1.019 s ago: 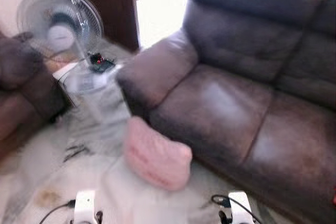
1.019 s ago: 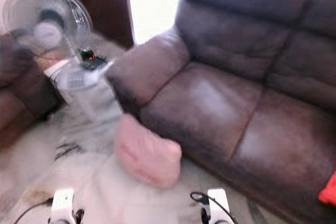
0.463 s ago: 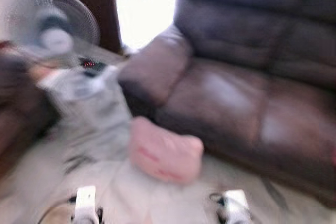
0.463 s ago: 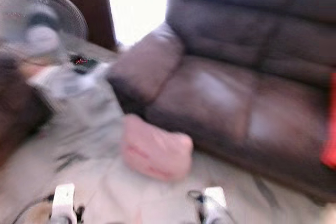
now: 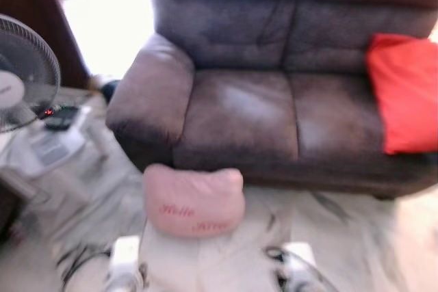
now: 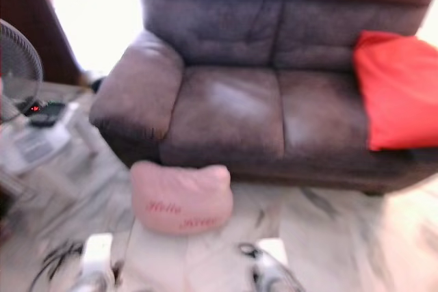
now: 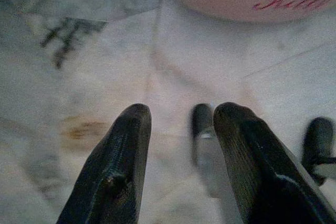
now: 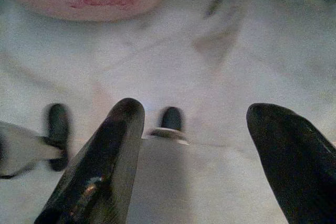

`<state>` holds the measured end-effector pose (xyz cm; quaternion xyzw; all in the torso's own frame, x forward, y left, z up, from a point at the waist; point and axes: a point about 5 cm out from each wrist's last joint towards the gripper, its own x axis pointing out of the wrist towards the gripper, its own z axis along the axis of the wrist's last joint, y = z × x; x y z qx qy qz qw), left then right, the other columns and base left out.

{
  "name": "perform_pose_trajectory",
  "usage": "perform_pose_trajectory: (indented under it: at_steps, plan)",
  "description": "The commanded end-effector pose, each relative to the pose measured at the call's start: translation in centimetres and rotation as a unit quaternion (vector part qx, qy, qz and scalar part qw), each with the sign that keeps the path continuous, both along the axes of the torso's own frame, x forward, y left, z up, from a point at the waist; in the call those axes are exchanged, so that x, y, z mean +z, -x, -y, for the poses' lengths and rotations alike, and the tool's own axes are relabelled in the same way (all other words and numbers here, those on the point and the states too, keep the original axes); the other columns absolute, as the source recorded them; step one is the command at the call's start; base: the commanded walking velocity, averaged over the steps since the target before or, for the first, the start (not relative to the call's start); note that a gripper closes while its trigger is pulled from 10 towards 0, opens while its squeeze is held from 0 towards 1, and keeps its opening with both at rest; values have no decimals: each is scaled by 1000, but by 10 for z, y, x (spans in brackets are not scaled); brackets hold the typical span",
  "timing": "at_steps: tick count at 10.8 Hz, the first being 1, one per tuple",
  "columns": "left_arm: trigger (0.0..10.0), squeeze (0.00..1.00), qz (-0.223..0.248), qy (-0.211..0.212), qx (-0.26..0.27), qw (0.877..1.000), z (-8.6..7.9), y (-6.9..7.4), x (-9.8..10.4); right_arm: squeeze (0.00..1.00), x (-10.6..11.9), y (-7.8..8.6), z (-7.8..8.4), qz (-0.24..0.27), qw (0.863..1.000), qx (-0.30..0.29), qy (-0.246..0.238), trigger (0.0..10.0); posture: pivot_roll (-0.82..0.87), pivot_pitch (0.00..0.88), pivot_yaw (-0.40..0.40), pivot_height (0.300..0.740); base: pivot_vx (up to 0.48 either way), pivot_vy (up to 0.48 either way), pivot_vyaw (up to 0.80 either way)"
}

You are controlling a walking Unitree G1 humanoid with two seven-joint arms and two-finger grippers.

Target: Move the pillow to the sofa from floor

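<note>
A soft pink pillow with red lettering [image 5: 194, 201] is seen lower centre, on pale marble floor [image 5: 342, 237] against a brown leather sofa [image 5: 239, 107]; the left gripper [image 7: 181, 124] and right gripper [image 8: 197, 129] are held apart-fingered, empty.

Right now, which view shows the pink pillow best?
The left eye view: the whole pink pillow lies on the floor against the sofa front. The right eye view shows the same. Both wrist views catch just its lower edge with red lettering.

head eyes: forward-down at sofa [image 5: 239, 107] | wrists: close over floor [image 7: 105, 77] | shared: pillow [image 5: 194, 202]
</note>
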<state>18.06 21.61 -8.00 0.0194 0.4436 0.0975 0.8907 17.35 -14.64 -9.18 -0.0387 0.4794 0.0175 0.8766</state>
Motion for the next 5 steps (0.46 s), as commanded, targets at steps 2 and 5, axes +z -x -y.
perform_pose_trajectory:
  at_steps: [2,5]
  plan:
    - [10000,0,-12,-2,5,1000,-17,14,-2,0,-1,2,12,-5,1000,-8,12,10000,33,88,9,740,0,371,-359]
    - [10000,0,-10,-4,6,1000,-24,11,0,0,-6,20,29,-14,1000,-13,19,10000,36,87,8,740,0,336,0]
